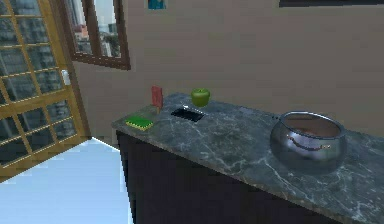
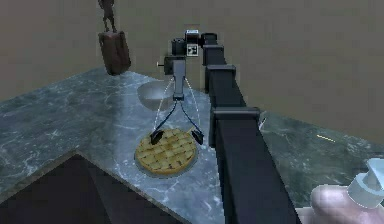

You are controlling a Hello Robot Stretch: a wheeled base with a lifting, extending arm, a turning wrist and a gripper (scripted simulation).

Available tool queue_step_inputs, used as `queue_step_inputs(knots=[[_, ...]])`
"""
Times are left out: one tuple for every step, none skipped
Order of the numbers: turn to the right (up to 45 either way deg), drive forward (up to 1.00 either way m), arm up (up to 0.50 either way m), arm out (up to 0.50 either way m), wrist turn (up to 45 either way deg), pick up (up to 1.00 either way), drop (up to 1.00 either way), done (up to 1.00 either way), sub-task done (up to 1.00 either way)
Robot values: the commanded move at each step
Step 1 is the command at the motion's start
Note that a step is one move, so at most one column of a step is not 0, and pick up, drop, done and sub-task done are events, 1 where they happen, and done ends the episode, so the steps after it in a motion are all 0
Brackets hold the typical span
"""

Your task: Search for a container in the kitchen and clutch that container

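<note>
A shiny metal pot [image 1: 308, 140] stands on the dark marble counter [image 1: 230, 140] at the forward view's right. In the arm side view the dark arm bar [image 2: 235, 130] rises from the bottom edge, and the gripper [image 2: 177, 135] hangs left of its far end with its thin fingers [image 2: 159, 130] pointing down. A round lattice pie [image 2: 168, 152] lies on the countertop [image 2: 70, 110] right by the fingertips, and a pale bowl [image 2: 153, 95] sits just behind the gripper. I cannot tell whether the gripper holds anything.
A green apple [image 1: 201, 97], a red item [image 1: 157, 95], a flat dark object [image 1: 186, 114] and a green pad [image 1: 138, 122] sit at the counter's far end. A glazed wooden door [image 1: 35, 90] is left. A statuette on a block [image 2: 114, 48] and a spray bottle [image 2: 365, 185] share the counter.
</note>
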Motion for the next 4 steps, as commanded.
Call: queue_step_inputs(knots=[[0.0, 0.00, 0.00, 0.00, 45.0, 0.00, 0.00, 0.00, 0.00], [0.0, 0.00, 0.00, 0.00, 45.0, 0.00, 0.00, 0.00, 0.00], [0.0, 0.00, 0.00, 0.00, 45.0, 0.00, 0.00, 0.00, 0.00], [0.0, 0.00, -0.12, 0.00, 0.0, 0.00, 0.00, 0.00, 0.00]])
